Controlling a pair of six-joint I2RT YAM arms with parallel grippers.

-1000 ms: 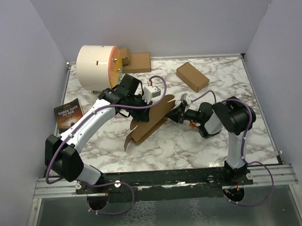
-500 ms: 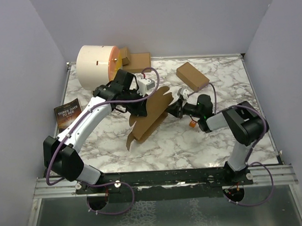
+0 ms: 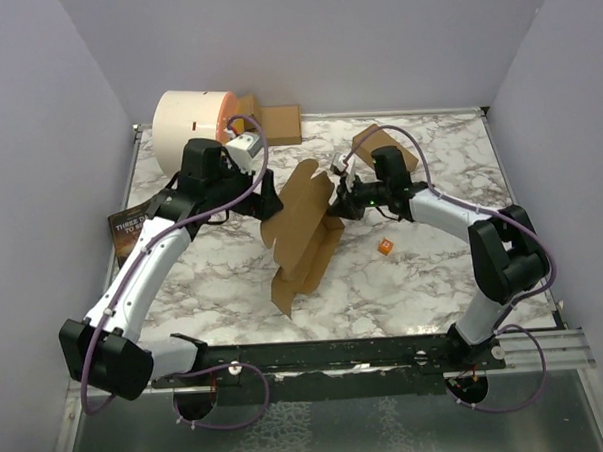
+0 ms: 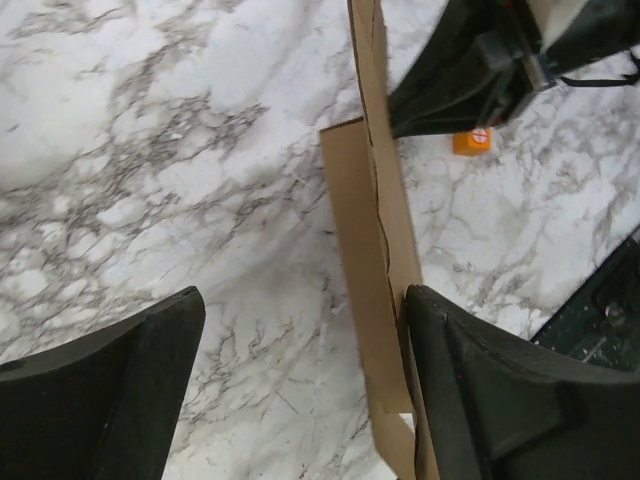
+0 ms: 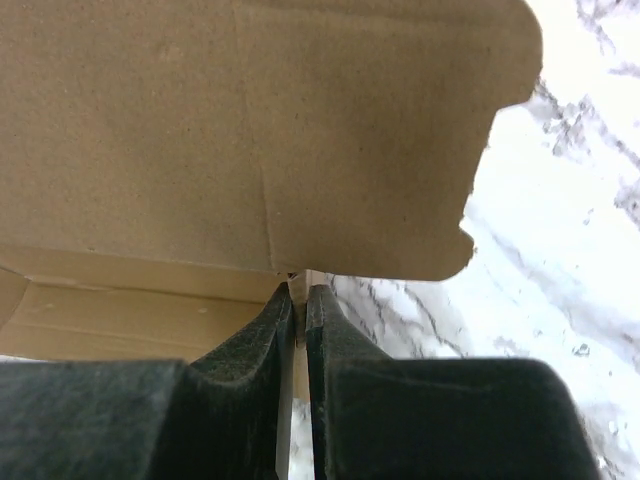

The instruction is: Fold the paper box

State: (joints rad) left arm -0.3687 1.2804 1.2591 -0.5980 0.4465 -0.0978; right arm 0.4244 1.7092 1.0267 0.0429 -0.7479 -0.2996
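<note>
The half-raised cardboard box blank (image 3: 304,236) stands mid-frame in the top view, its long axis running from upper right to lower left and its lower end on the tabletop (image 3: 434,270). The right gripper (image 3: 337,206) pinches the blank's right edge with jaws nearly closed. The left gripper (image 3: 272,200), jaws spread wide and empty, sits just left of the panel, having just let go of it.

Unfolded brown cardboard box blank (image 3: 304,226) mid marble table (image 3: 214,290); small orange cube (image 3: 385,247) just right; closed brown cardboard box (image 3: 368,140) behind right; cream cylinder drum (image 3: 192,131) far-left corner; dark paperback book (image 3: 131,228) left edge
</note>
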